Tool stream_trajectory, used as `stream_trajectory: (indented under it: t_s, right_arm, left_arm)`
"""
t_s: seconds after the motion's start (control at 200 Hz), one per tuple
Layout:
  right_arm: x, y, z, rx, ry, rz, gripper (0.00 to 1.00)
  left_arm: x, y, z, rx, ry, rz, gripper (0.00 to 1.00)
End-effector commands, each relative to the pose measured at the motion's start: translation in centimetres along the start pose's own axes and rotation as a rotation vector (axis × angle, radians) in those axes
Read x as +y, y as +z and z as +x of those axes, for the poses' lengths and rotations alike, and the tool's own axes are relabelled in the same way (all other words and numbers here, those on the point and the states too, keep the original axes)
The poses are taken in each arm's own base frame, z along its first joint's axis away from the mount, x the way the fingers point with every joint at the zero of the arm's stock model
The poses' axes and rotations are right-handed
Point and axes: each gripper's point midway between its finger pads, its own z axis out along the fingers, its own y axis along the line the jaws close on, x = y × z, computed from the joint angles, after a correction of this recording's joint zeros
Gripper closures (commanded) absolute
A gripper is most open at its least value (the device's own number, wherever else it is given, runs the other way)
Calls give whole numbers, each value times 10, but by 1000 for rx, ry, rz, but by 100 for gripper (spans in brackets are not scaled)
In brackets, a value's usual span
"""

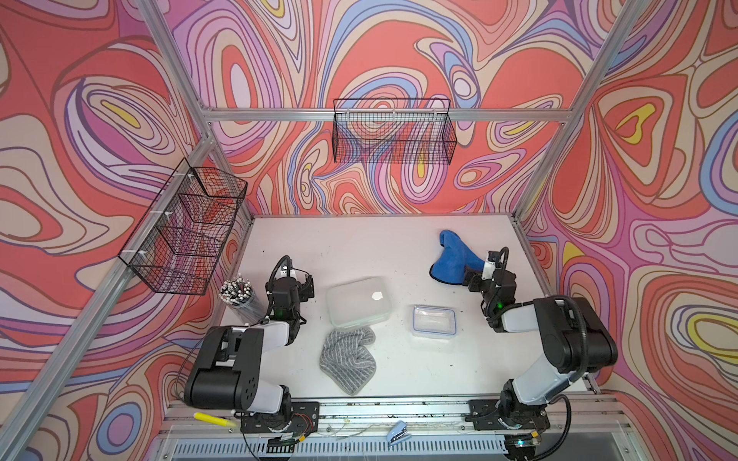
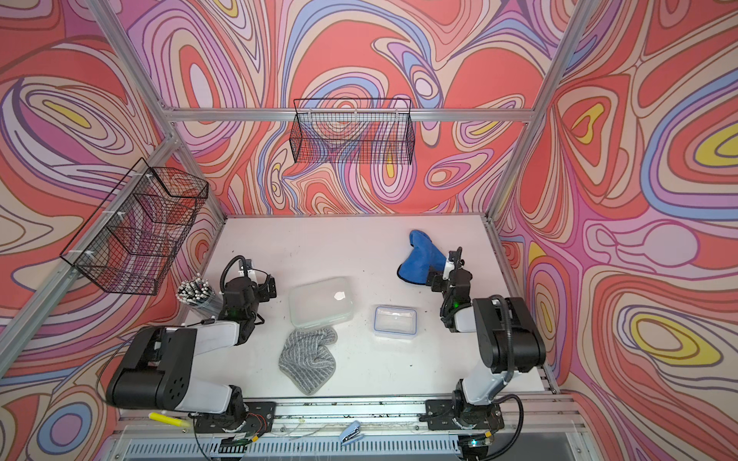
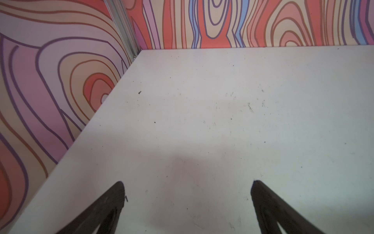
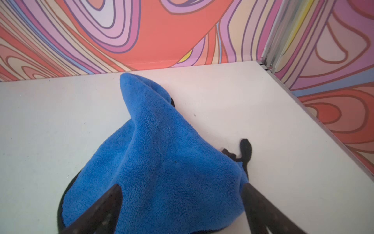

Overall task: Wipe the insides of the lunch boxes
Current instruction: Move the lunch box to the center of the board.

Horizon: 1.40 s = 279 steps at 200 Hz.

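Two clear lunch boxes stand mid-table in both top views: the large one (image 1: 357, 301) (image 2: 321, 302), and to its right the small one (image 1: 434, 320) (image 2: 395, 321) with a blue rim round its top. Left of the large box, my left gripper (image 1: 299, 279) (image 3: 188, 183) is open over bare table with nothing between its fingers. At the back right, my right gripper (image 1: 469, 275) (image 4: 181, 187) stands open and low over a crumpled blue cloth (image 1: 453, 259) (image 4: 162, 158). Its fingers straddle the cloth's near edge.
A grey striped cloth (image 1: 347, 359) lies in front of the large box. A cup of pencils (image 1: 239, 297) stands beside the left arm. Wire baskets hang on the back wall (image 1: 393, 131) and the left wall (image 1: 187, 231). A yellow marker (image 1: 211, 419) and a blue stapler (image 1: 397, 437) lie on the front rail.
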Motion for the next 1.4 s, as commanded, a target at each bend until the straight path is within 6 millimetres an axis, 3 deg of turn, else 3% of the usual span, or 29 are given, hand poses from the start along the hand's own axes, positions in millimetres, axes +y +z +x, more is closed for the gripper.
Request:
stream_trajectory:
  t_s: [0.0, 0.17, 0.341, 0.551, 0.711, 0.821, 1.017, 1.262, 1.392]
  right_arm:
    - [-13, -11, -26, 50, 80, 79, 4]
    - [7, -24, -38, 181, 263, -12, 8]
    - [30, -39, -14, 344, 484, -98, 20]
    - [42, -72, 23, 479, 678, -115, 27]
    - [46, -102, 50, 562, 766, -111, 31]
    - [49, -120, 69, 609, 794, -110, 31]
    - [61, -143, 87, 674, 807, -155, 31]
    - [85, -162, 109, 751, 777, -206, 30]
    - [99, -164, 115, 764, 758, -231, 30]
  left_arm:
    - [11, -18, -56, -17, -70, -35, 0]
    - [-32, -53, -118, -66, -107, 154, 0]
    - [-113, -94, -142, -115, 51, 237, 0]
    - [-211, -143, -124, -86, 149, 314, 0]
    - [-275, -172, -83, 31, 150, 437, 0]
    - [-306, -187, -48, 141, 156, 544, 0]
    - [-327, -212, -4, 264, 220, 618, 0]
    - [-313, -221, 53, 487, 233, 626, 0]
    - [-316, -224, 65, 525, 251, 656, 0]
